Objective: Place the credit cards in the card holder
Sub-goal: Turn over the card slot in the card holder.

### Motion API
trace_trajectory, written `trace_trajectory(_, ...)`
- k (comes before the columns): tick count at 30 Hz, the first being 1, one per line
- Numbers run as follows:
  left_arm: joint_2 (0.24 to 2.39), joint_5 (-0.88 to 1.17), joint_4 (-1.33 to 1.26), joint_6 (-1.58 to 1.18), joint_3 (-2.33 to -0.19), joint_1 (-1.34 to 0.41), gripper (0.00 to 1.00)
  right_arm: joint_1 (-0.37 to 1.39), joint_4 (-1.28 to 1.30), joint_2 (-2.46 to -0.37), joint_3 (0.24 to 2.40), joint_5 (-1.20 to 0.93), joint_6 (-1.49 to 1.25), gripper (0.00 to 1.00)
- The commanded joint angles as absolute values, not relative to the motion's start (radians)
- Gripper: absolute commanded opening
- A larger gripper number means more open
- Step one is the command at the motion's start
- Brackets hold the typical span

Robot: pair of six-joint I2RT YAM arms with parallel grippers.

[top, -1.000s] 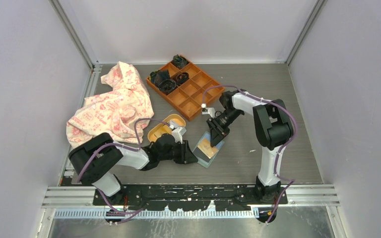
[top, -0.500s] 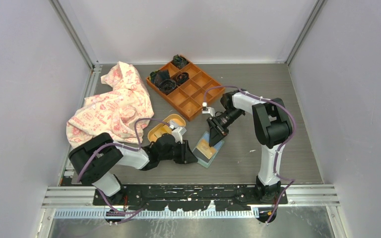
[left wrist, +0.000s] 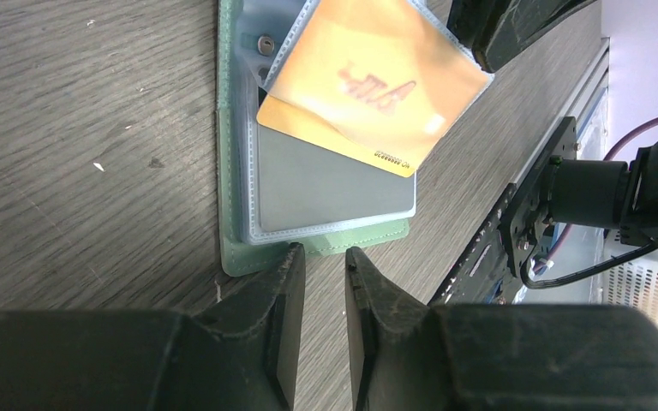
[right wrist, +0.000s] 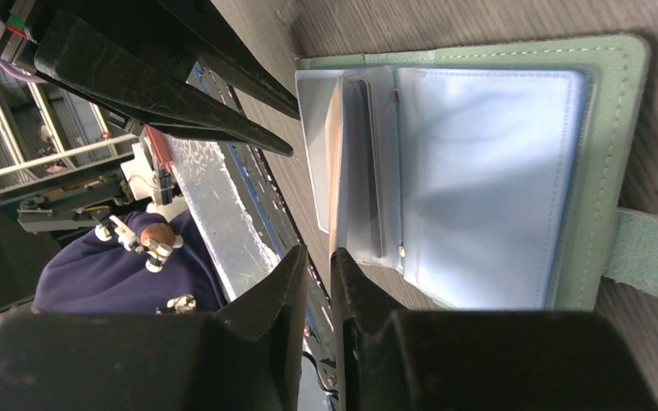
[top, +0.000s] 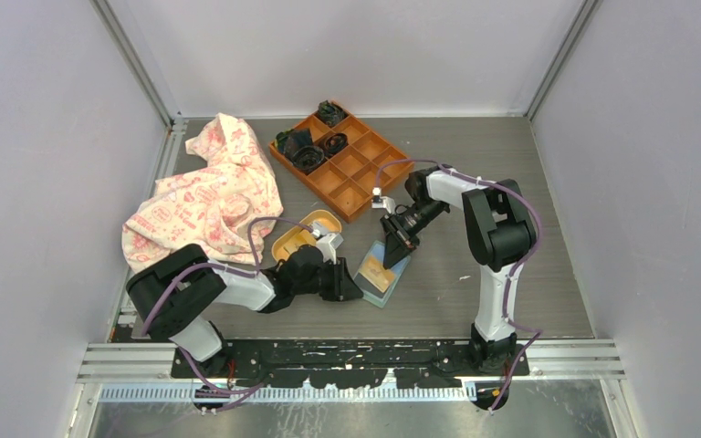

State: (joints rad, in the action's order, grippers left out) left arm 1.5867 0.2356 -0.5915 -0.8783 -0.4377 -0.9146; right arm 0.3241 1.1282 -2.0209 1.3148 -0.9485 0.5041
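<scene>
Meanwhile, the card holder point(top: 391, 285) lies open and flat on the table point(top: 529, 274) between the two arms, lining up. The right gripper point(right wrist: 319, 253) reaches it from the far side. Its fingers are all but together on what looks like the edge of an orange credit card point(left wrist: 368, 77), though a clear sleeve leaf point(right wrist: 368, 163) crowds the same spot and the pinch is hard to read. The card's long axis slants across the holder, its free end pointing toward the left gripper point(left wrist: 324, 257). That gripper's fingers stand narrowly apart with nothing between them, tips just at the holder's near green hem. A grey card point(left wrist: 334, 188) sits in the lower pocket. The right arm has the orange card, and the left is placed to steady the holder. Against a second ago, the right gripper has edged slightly toward the left arm and its fingers have narrowed; holder and left arm look unmoved.
</scene>
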Motion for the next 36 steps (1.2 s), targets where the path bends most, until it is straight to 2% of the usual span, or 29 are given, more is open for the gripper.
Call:
trace_trajectory(1, 1.586, 0.206, -0.574, -0.854, -0.467, -0.917, 0.25, 0.328, 1.115, -2.028, 1.328, -0.996, 0.477, 0.22)
trace_trajectory(9, 1.577, 0.203, -0.553, -0.847, -0.480, -0.917, 0.23, 0.350, 1.070, -2.028, 1.323, -0.925, 0.435, 0.18)
trace_trajectory(14, 1.565, 0.203, -0.546, -0.845, -0.481, -0.917, 0.24, 0.356, 1.024, -2.003, 1.317, -0.877, 0.403, 0.06)
trace_trajectory(17, 1.533, 0.195, -0.527, -0.829, -0.476, -0.918, 0.27, 0.355, 1.002, -1.975, 1.310, -0.862, 0.394, 0.01)
trace_trajectory(23, 1.412, 0.169, -0.420, -0.739, -0.475, -0.906, 0.36, 0.354, 0.995, -1.962, 1.310, -0.862, 0.394, 0.01)
trace_trajectory(28, 1.325, 0.174, -0.362, -0.636, -0.480, -0.887, 0.40, 0.351, 0.998, -1.964, 1.315, -0.869, 0.400, 0.01)
trace_trajectory(31, 1.319, 0.202, -0.399, -0.601, -0.477, -0.885, 0.39, 0.349, 0.997, -1.958, 1.317, -0.877, 0.402, 0.01)
trace_trajectory(36, 1.408, 0.246, -0.475, -0.634, -0.519, -0.885, 0.29, 0.334, 0.986, -1.949, 1.320, -0.877, 0.390, 0.01)
